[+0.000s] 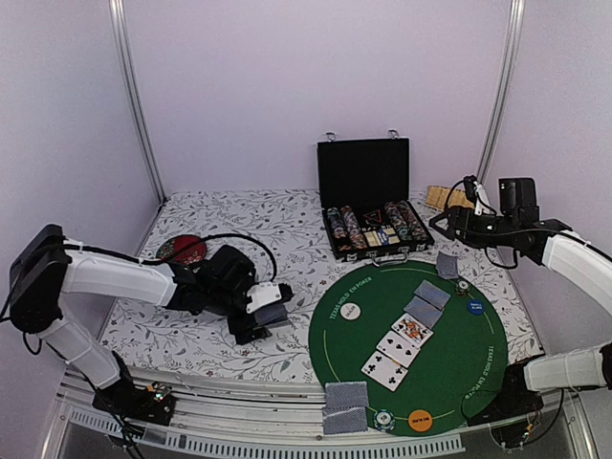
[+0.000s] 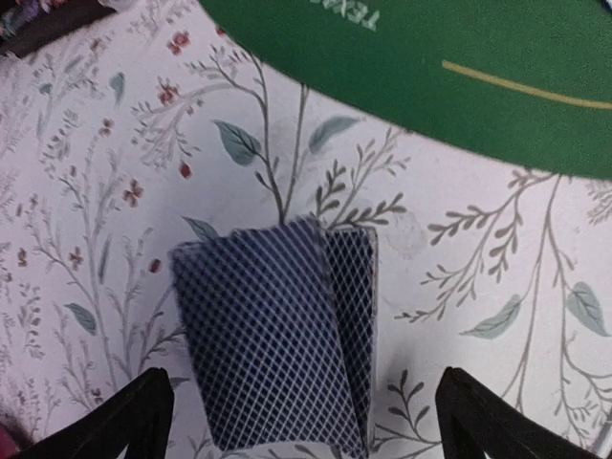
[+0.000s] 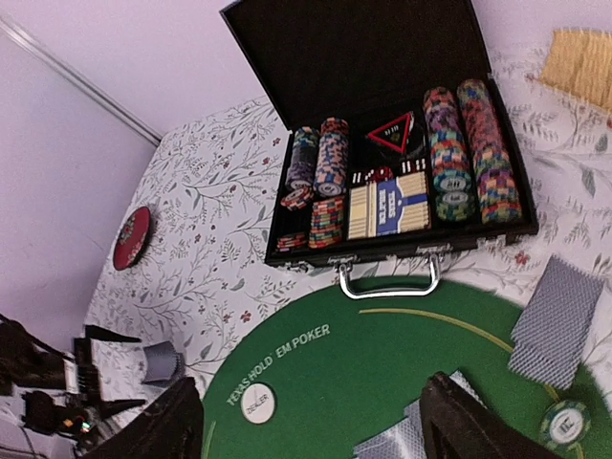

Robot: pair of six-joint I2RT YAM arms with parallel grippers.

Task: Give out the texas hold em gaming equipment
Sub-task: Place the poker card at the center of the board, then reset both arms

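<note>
1. L gripper (image 2: 306,430) wide, empty; 2 face-down cards (image 2: 277,335) lie on cloth (image 2: 96,191) below it, left of mat (image 2: 459,48).
2. R gripper (image 3: 316,430) wide, empty, far right, nr case (image 3: 363,57).
3. Case holds chips (image 3: 464,153).

The green mat (image 3: 382,373) bears "TEXAS HOLD 'EM POKER" along its rim; the white disc (image 3: 258,403) on the mat, just inside that lettering, reads "DEALER".
</note>
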